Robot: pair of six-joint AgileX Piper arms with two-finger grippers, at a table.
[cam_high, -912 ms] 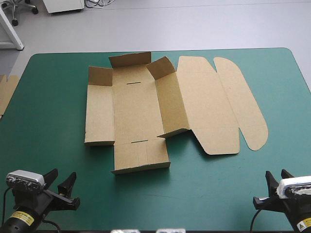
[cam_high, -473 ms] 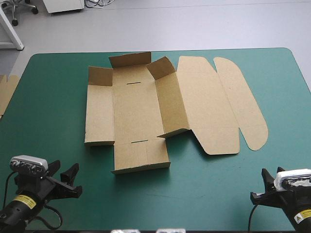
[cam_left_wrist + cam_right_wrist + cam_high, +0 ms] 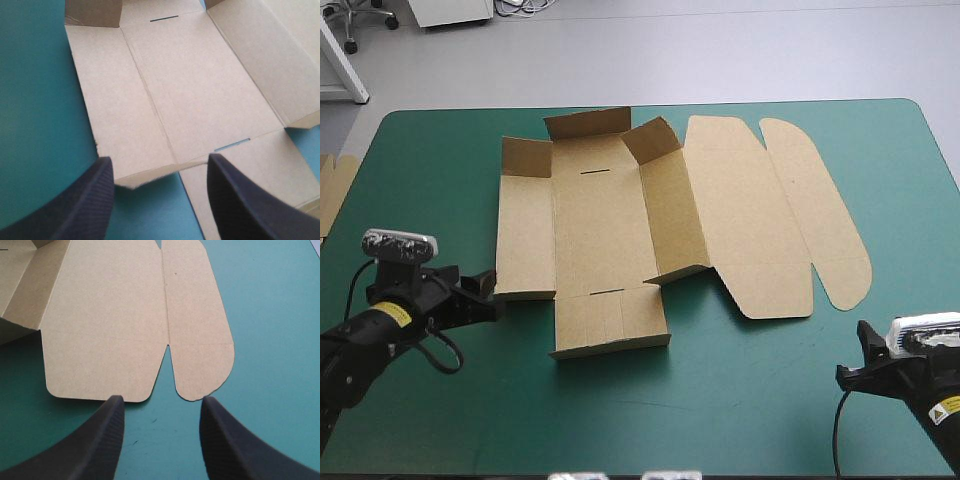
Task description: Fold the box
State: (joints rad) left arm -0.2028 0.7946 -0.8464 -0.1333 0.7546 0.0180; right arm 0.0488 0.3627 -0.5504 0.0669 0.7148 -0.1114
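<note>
A strip of spare board (image 3: 332,190) shows at the left edge of the table (image 3: 440,150). Next comes the left gripper (image 3: 482,288), raised over the teal-green cover with its black fingers (image 3: 82,200) spread apart and nothing held. It sits just beside the near left corner of the box (image 3: 600,230). In the left wrist view that corner's edge, slightly lifted off the cover, shows between the fingertips; whether they touch it cannot be told.

The box lies in the middle of the table, toward the far edge, mostly unfolded. Its left wall lies nearly flat, the far wall and the two far corner flaps stand up, and the right wall (image 3: 672,215) is raised at a tilt. The near flap (image 3: 610,320) lies low toward the robot. The lid (image 3: 745,215) lies flat to the right, ending in a rounded flap (image 3: 820,210).

The right gripper (image 3: 855,355) is by the near right corner of the table, well apart from the box, fingers (image 3: 85,445) parted and empty. In its wrist view the lid's near edge and the rounded flap lie ahead of it.
</note>
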